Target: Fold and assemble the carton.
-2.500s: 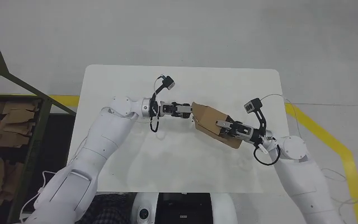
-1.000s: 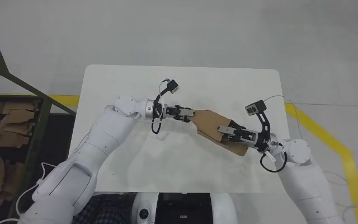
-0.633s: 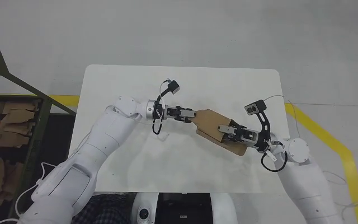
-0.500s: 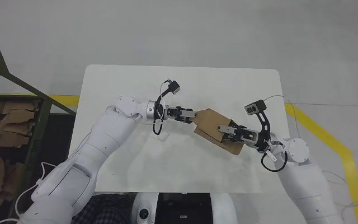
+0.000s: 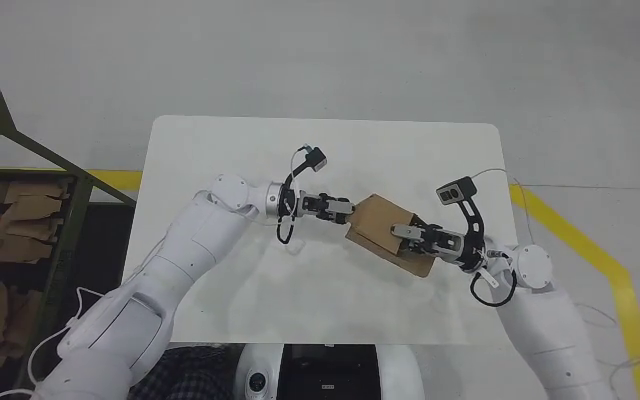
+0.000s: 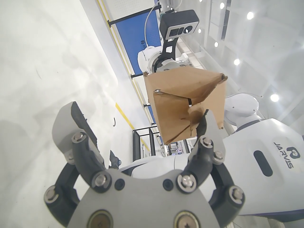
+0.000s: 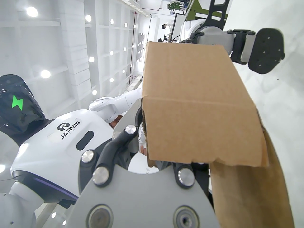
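A brown carton [image 5: 382,226] hangs above the middle of the white table [image 5: 200,160], held between both arms. My right gripper [image 5: 412,234] is shut on the carton's wall at its right end; in the right wrist view the carton [image 7: 194,110] covers one finger of that gripper [image 7: 145,129]. My left gripper [image 5: 343,210] stands open at the carton's left end. In the left wrist view, one fingertip [image 6: 207,119] touches the folded end flap of the carton [image 6: 185,96], while the other finger [image 6: 76,119] is well apart from it.
A rack with flat cardboard pieces [image 5: 30,215] stands left of the table. A yellow floor line [image 5: 570,235] runs to the right. The table surface around the arms is bare white.
My left gripper has moved right, against the carton's left end. The carton looks shorter and squarer than a second ago. The right gripper has kept its hold.
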`<state>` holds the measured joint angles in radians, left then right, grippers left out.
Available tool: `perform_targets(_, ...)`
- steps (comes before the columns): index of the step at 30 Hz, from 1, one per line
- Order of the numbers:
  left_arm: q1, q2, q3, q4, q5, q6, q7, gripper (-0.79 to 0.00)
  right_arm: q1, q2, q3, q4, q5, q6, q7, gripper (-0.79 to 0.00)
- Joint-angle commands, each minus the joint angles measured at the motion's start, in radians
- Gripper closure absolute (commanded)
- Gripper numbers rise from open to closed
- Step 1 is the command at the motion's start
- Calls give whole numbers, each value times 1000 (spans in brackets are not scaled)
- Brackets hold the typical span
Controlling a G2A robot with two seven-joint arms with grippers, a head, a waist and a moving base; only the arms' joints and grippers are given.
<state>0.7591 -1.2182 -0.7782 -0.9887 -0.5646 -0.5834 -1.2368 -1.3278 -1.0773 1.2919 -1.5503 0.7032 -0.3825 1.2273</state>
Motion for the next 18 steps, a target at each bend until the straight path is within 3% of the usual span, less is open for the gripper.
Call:
perform_targets(1,-2,-2,8,0,-2,0,0,-785,5,-1,-5,1,0,6,4,0)
perform_targets(18,-8,0,46,-14,-12,-4,4,-785,43,-8,-43,25,-1,23,2,0)
